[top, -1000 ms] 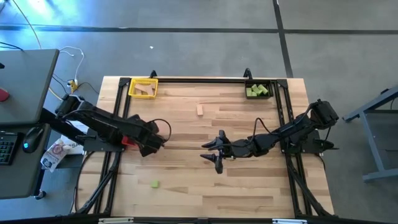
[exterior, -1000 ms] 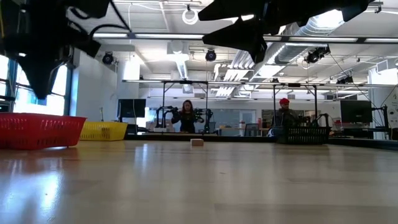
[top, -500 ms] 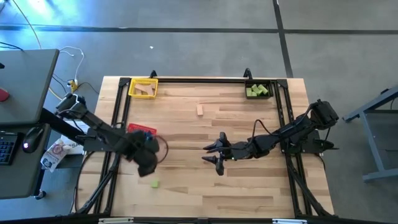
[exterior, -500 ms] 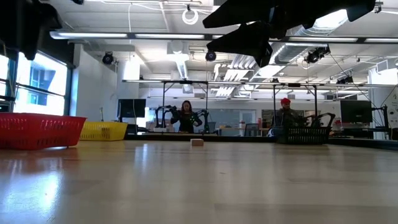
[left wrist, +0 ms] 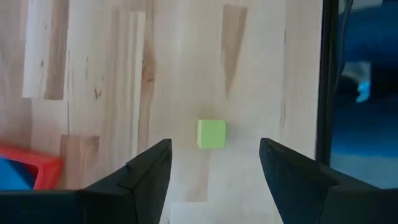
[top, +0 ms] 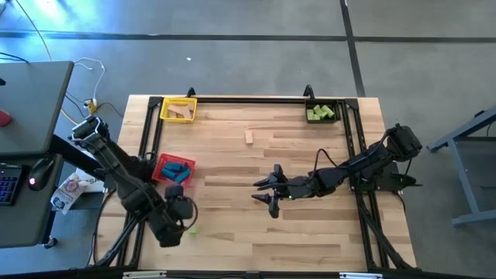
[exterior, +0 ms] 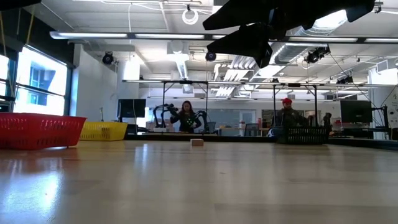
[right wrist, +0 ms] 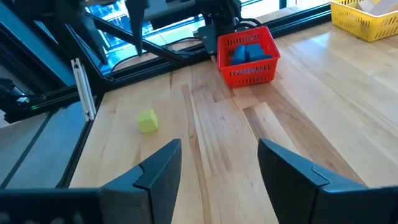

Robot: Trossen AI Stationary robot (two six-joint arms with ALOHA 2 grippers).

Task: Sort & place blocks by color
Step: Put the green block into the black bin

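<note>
A light green cube lies flat on the table near its near left corner. My left gripper hangs above it, open and pointing down, with one finger on each side of the cube in the wrist view and clear of it. My right gripper hovers open above the table's middle, holding nothing. A tan block lies alone on the far half of the table. The red bin holds blue blocks, the yellow bin holds tan blocks, and the black bin holds green blocks.
The red bin stands at the left, just beyond my left gripper. The yellow and black bins sit at the far corners. A black metal frame runs along the table's edges. People stand in the room behind the table.
My left gripper has swung from above the red bin toward the table's near edge, turning as it went. It now hangs over the green cube. The red bin with its blue blocks is uncovered in the high view.
</note>
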